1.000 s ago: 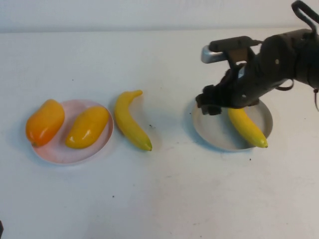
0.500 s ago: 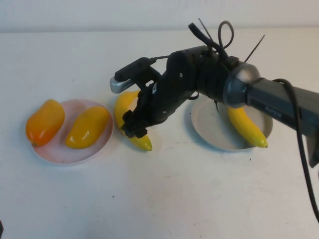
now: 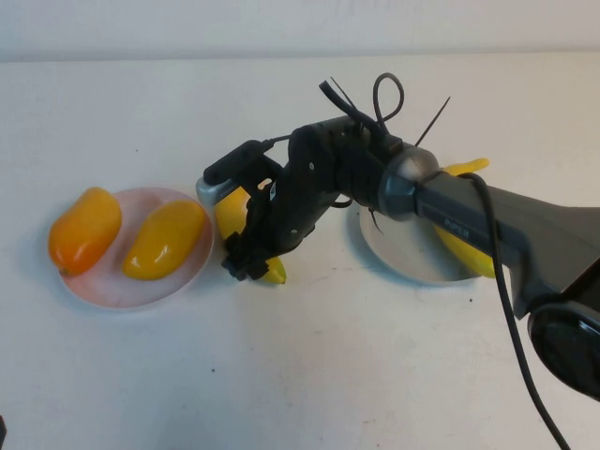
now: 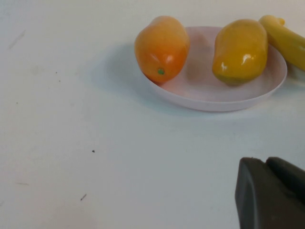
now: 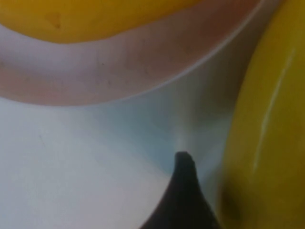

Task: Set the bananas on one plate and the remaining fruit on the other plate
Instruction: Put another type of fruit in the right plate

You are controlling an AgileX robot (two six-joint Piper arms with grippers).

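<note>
One banana (image 3: 228,208) lies on the table just right of the pale pink plate (image 3: 111,283). My right gripper (image 3: 251,255) is down over its middle, open. In the right wrist view one dark finger (image 5: 183,191) stands on the table between this banana (image 5: 267,133) and the pink plate's rim (image 5: 119,76); the other finger is out of view. The second banana (image 3: 469,251) lies in the grey-blue plate (image 3: 398,251), partly hidden by my arm. Both orange-yellow fruits (image 3: 84,230) (image 3: 164,239) rest on the pink plate. My left gripper (image 4: 271,195) is parked near the pink plate (image 4: 214,98), shut and empty.
My right arm (image 3: 450,211) stretches from the right edge across the grey-blue plate, with loose cables above it. The white table (image 3: 309,375) runs on in front of the plates and behind them.
My right gripper has left the banana in the grey-blue plate, swung left across the table and come down over the banana beside the pink plate. The fruits and plates have not moved.
</note>
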